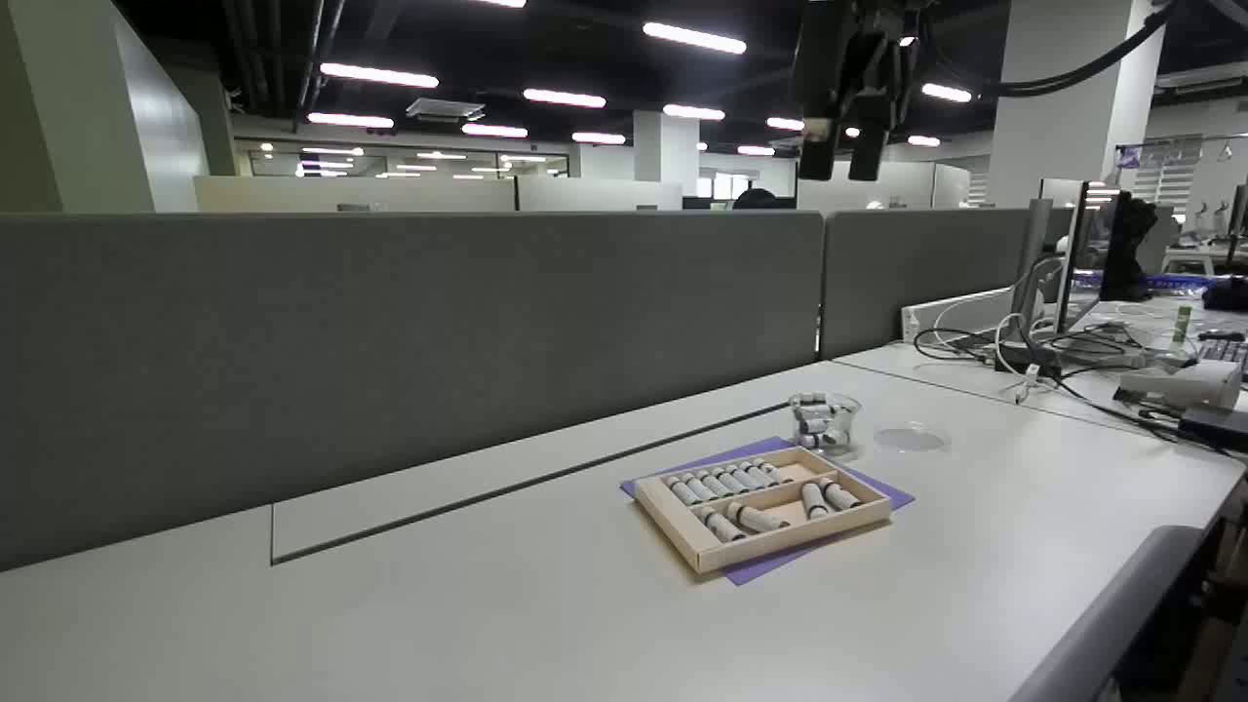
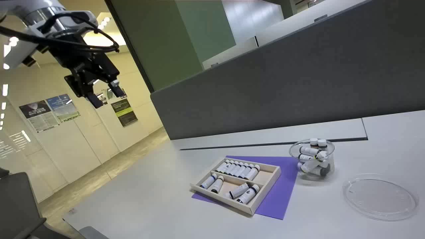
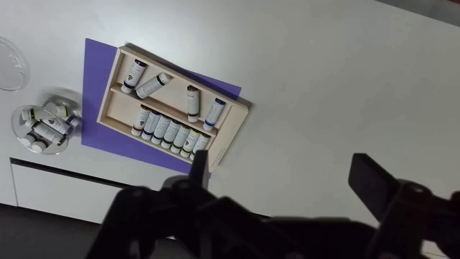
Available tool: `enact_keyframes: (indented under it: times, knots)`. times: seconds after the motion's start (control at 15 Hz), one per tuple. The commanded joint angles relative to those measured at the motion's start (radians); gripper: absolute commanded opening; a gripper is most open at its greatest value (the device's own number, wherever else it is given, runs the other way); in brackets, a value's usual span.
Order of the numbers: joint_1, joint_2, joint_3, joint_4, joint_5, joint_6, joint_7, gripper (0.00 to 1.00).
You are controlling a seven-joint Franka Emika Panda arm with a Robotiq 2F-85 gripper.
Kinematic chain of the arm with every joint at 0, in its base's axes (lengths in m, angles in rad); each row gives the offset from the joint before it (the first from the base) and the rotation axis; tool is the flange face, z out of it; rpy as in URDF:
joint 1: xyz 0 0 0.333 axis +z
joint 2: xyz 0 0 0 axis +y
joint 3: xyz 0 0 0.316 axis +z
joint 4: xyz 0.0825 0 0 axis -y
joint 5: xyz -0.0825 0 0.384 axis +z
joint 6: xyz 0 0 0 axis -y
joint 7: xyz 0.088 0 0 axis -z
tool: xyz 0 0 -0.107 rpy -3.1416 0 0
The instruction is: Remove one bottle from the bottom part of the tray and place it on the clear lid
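Observation:
A light wooden tray (image 2: 222, 202) has two long compartments. In the nearer, bottom one lie several white bottles, including a blue-banded one (image 2: 208, 181), one beside it (image 2: 217, 184), and two tilted together (image 2: 239, 191) at the other end. The other compartment holds a tight row of white bottles (image 2: 235, 169). The clear round lid (image 2: 380, 197) lies flat on the table, bare; its edge shows in the wrist view (image 3: 12, 66). My gripper (image 2: 108, 98) is open and empty, high above the table and apart from the tray. In the wrist view its fingers (image 3: 279, 154) are wide apart.
A clear round jar (image 2: 332, 166) full of bottles stands between the tray and the lid. A purple sheet (image 2: 277, 199) lies under the tray. A grey partition (image 1: 419, 361) runs along the table's back. Cables and a monitor (image 1: 1071, 258) are at the far end.

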Motion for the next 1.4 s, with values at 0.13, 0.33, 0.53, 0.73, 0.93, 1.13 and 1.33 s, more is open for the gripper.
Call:
enact_keyframes:
  times: [0.13,0.33,0.53,0.73,0.93,1.13,1.33]
  knots:
    - [0.012,0.002,-0.011,0.002,-0.007,-0.002,0.006,1.00]
    - [0.012,0.002,-0.011,0.002,-0.007,-0.001,0.006,1.00]
    - [0.005,0.012,-0.027,-0.007,-0.001,0.036,-0.006,1.00]
    - [-0.028,0.058,-0.102,-0.053,0.015,0.165,-0.051,1.00]
    - [-0.063,0.155,-0.183,-0.109,0.028,0.312,-0.115,1.00]
    - [-0.080,0.319,-0.253,-0.136,0.091,0.424,-0.177,1.00]
    - [-0.093,0.488,-0.285,-0.105,0.158,0.512,-0.228,1.00]
